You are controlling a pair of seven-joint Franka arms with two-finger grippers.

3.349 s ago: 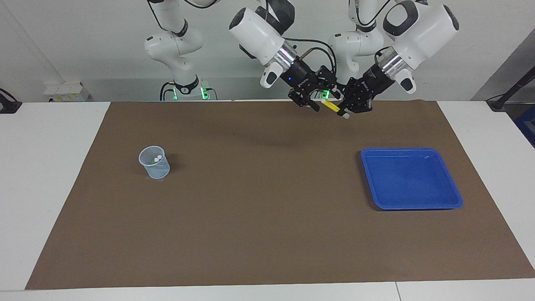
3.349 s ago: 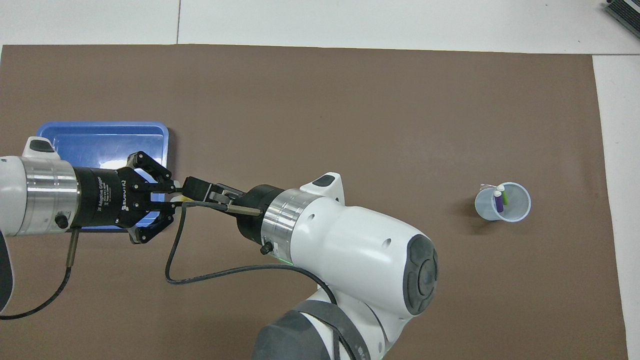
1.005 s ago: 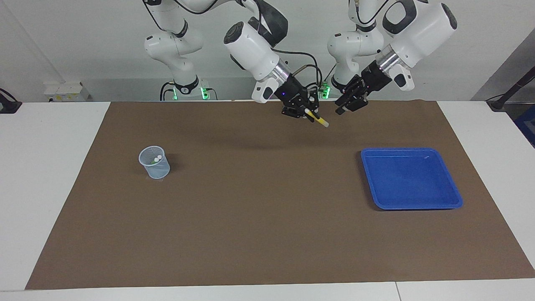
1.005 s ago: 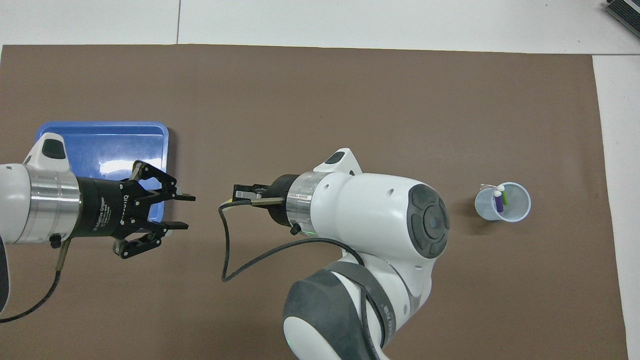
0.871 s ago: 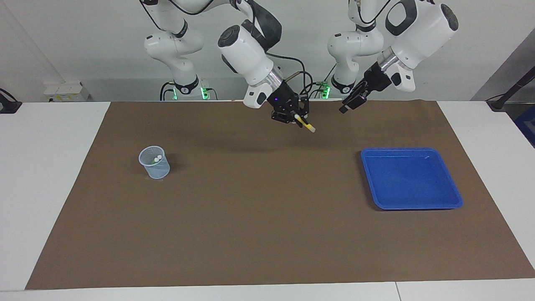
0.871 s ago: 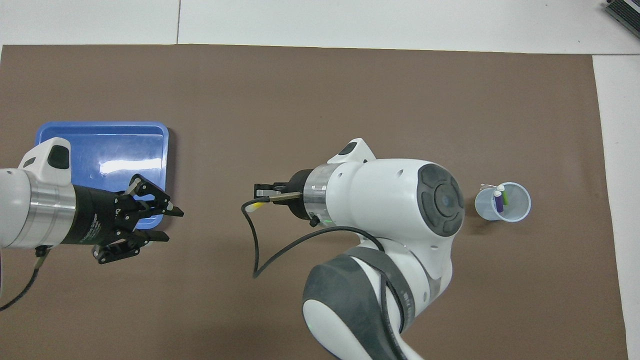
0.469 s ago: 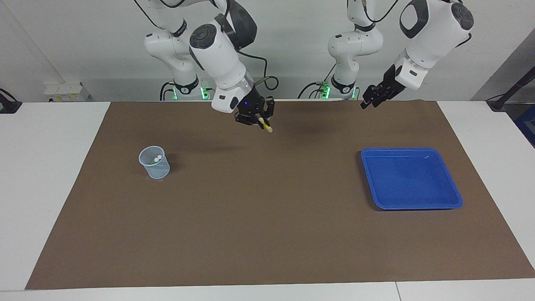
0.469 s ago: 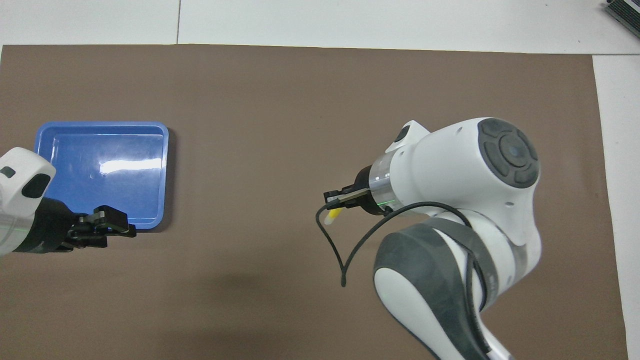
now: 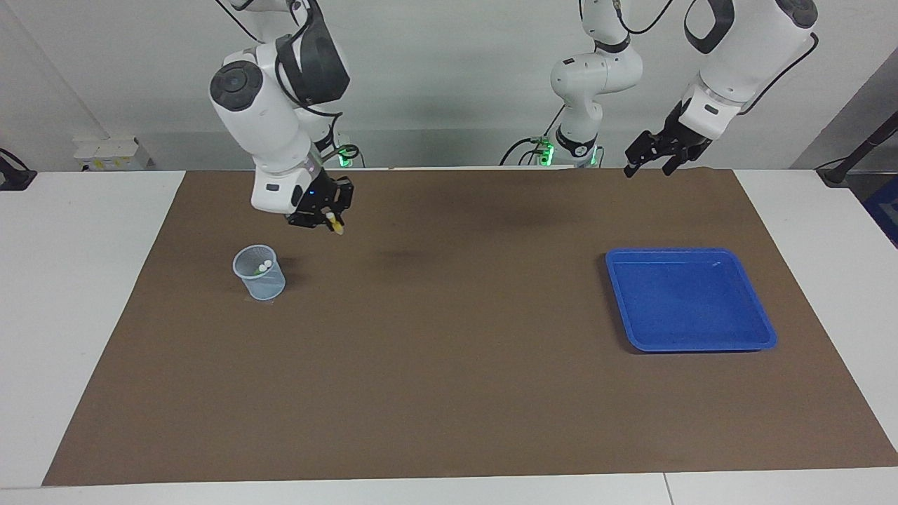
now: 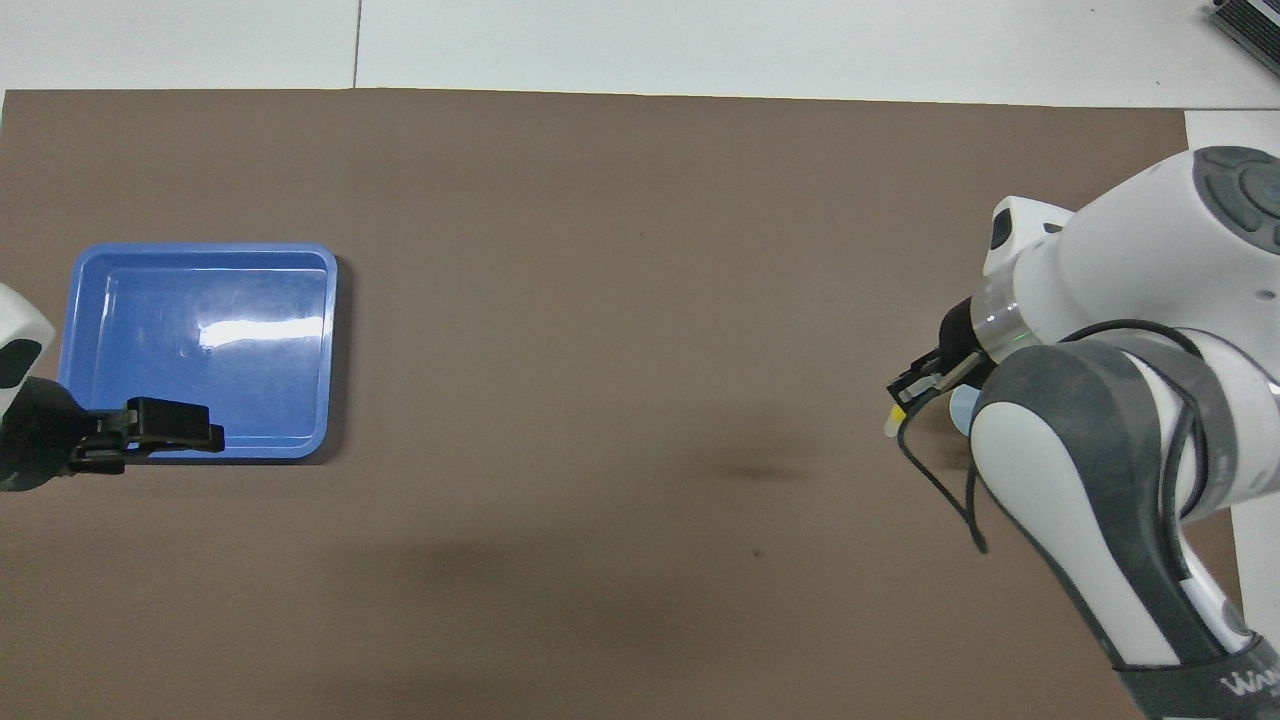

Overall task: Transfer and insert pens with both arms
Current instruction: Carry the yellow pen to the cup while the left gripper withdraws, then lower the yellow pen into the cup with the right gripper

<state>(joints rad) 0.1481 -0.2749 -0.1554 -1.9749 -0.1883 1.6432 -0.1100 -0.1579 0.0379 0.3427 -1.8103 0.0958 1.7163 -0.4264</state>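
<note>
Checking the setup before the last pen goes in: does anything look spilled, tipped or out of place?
Nothing stands out. The cup stands upright with two pen caps showing inside, the blue tray sits flat, and the right claw holds the yellow pen over the mat beside the cup.

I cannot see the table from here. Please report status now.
Right hand shut on yellow pen, up beside the cup. Left hand open, waiting above the mat's edge. Nothing in the way.

Bright even light, soft shadows, glare on tray [image 10: 215, 335]
</note>
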